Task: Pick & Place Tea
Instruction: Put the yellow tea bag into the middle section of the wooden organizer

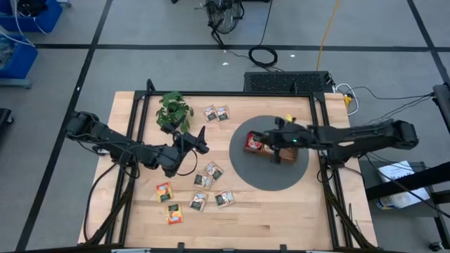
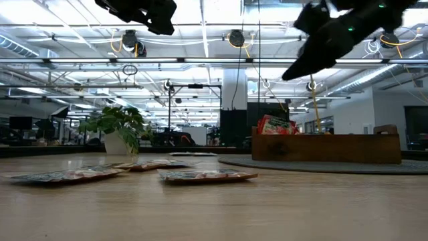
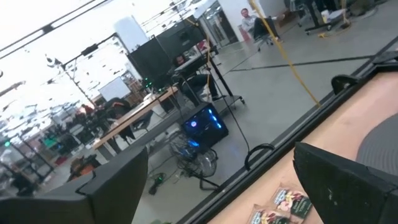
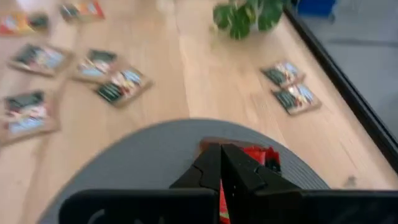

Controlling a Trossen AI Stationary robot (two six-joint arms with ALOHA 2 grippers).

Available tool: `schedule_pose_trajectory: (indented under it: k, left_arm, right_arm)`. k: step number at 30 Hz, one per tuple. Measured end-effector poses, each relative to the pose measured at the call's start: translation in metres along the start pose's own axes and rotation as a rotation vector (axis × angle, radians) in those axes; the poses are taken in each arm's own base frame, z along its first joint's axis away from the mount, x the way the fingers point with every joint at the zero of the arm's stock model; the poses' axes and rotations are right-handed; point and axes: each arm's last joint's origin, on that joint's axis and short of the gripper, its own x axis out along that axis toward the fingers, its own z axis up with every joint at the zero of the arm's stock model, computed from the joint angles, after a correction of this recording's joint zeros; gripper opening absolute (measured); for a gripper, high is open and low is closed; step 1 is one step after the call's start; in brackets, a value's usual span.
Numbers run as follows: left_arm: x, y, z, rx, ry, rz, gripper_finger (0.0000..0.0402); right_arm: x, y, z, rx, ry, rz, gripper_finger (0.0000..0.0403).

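Observation:
Several tea sachets (image 1: 213,171) lie flat and loose on the wooden table, two more (image 1: 216,112) near its far edge. Red sachets (image 1: 252,144) stand in the left compartment of the brown wooden tray (image 2: 328,147), also seen in the right wrist view (image 4: 264,157). My right gripper (image 1: 263,138) hangs shut above that end of the tray, slanting down, with nothing in it (image 4: 221,167). My left gripper (image 1: 202,145) is held level and open in the air above the table's middle left, nothing between its fingers (image 3: 230,186).
The tray rests on a round grey mat (image 1: 271,179) at the table's right. A small potted plant (image 1: 174,111) stands at the far left. Black frame rails (image 1: 323,105) run along the table's sides. Bare wood lies along the near edge.

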Motion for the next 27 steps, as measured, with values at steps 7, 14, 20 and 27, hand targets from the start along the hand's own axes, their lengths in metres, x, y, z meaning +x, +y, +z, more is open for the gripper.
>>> schedule_pose_trajectory:
  k: [7,14,20,27]
  left_arm:
    - [0.0,0.0,-0.001,-0.012,0.007,0.012,0.0392]
    - [0.004,0.0,-0.002,0.0,0.015,0.024,0.0392]
    - [0.002,0.001,-0.002,-0.123,0.018,0.036,0.0392]
    - [-0.001,0.001,-0.003,-0.085,0.041,0.084,0.0392]
  right_arm:
    - [-0.025,0.002,-0.03,0.032,-0.237,0.019,0.0]
    - [-0.035,0.004,-0.052,0.029,-0.362,0.032,0.0]
    - [-0.039,0.004,-0.07,0.001,-0.45,0.024,0.0]
    - [-0.045,0.003,-0.079,0.007,-0.533,0.017,0.0]
